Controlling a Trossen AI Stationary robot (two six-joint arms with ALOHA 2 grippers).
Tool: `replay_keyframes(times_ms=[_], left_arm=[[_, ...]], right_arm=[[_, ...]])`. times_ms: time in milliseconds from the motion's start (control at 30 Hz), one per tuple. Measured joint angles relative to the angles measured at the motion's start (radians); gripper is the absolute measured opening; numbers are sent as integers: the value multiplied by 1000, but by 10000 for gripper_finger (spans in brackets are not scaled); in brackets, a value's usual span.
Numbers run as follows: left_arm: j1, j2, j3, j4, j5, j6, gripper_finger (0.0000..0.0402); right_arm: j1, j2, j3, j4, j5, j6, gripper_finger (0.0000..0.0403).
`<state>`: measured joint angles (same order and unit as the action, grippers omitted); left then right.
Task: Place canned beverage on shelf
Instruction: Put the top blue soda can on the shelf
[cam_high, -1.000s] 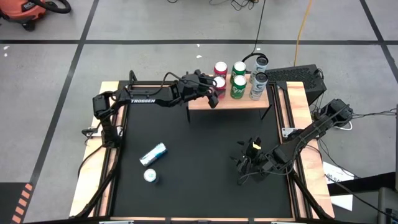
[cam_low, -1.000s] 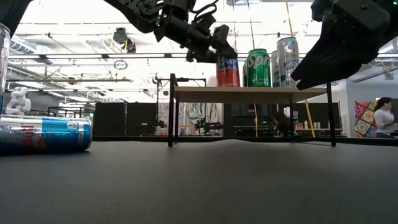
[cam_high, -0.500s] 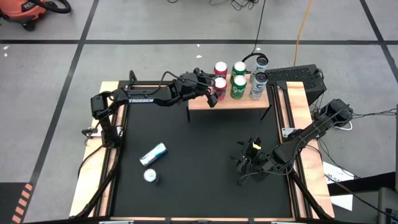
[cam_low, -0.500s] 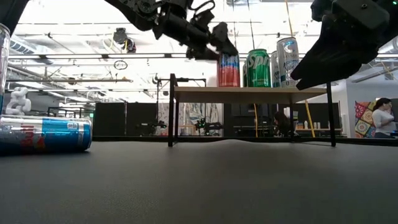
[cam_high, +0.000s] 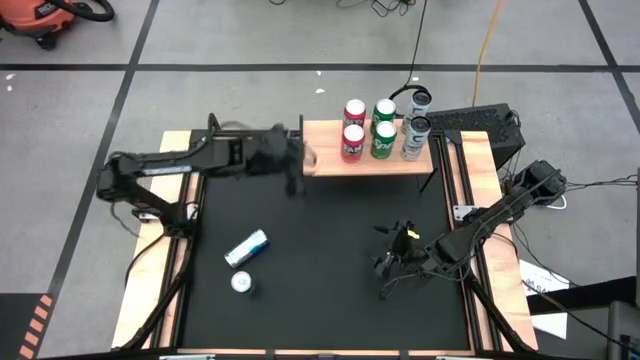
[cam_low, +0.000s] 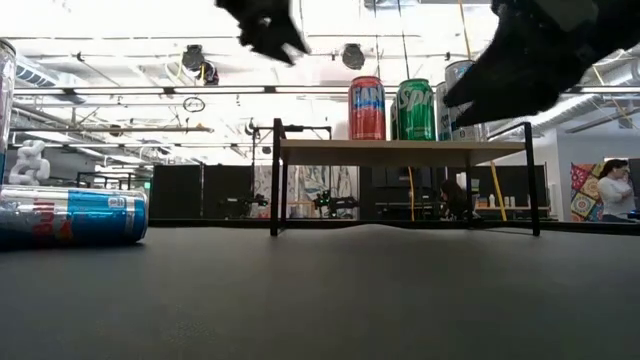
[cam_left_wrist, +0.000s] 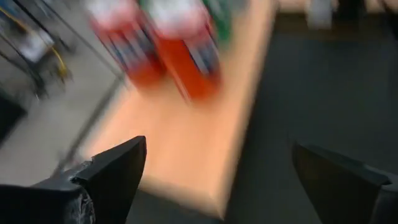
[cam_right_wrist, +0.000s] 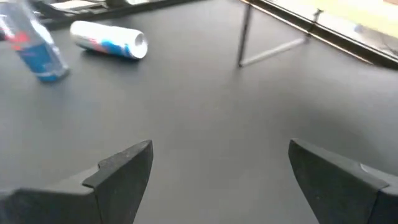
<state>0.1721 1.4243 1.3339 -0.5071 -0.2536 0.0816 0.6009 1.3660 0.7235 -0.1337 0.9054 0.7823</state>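
Observation:
The shelf, a wood plank on thin black legs, stands at the table's far side. Two red cans, two green cans and two silver cans stand upright on it. My left gripper is open and empty, just left of the shelf's left end; its wrist view shows the plank and the red cans ahead. My right gripper is open and empty, low over the table's right half. A blue-and-silver can lies on its side on the table, and another can stands upright near it.
The table's black surface shows bare between the shelf and the two loose cans. Light wooden borders run along the table's left and right sides. The shelf's thin black legs stand on the table. A person is in the room far behind.
My left gripper has drawn back quickly from the nearer red can on the shelf toward the table's left edge, and is now clear of the shelf's left end. The red can stays upright on the shelf. My right gripper has shifted a little toward the left.

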Motion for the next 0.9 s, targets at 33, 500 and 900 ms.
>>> replay_keyframes(times_ms=[33, 500, 900], left_arm=[[-35, -24, -33, -52, -23, -25, 393], [-476, -222, -496, -274, -96, -713, 393], [-507, -144, -664, -216, 7, -861, 393]], right_arm=[[-14, 12, 0, 56, -31, -45, 361], [-213, 171, 1, 540, -357, -352, 361], [-220, 170, 1, 547, -360, -350, 361]])
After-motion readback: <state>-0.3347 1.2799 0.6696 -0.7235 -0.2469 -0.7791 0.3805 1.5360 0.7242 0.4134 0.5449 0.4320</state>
